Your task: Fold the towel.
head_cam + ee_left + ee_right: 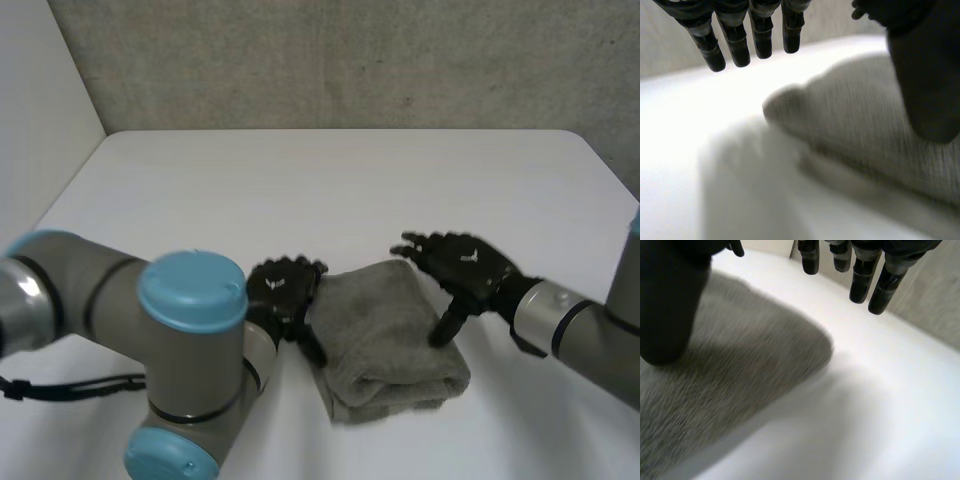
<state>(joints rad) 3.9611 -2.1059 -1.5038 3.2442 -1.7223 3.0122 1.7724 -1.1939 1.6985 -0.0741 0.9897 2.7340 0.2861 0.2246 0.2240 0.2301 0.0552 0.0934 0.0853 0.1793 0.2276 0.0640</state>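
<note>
A grey towel (385, 335) lies folded into a thick bundle near the front of the white table (340, 180). My left hand (280, 292) is open at the towel's left edge, its straight fingers (752, 37) above the table beside the towel (870, 130). My right hand (465, 265) is open over the towel's right side. Its thumb reaches down to the top of the cloth, and its fingers (867, 275) hang straight past the towel (735, 370) edge. Neither hand holds the cloth.
A grey wall (340, 60) runs behind the table. My left arm's elbow (190, 350) stands large at the front left, close to the towel. My right forearm (575, 330) comes in from the right.
</note>
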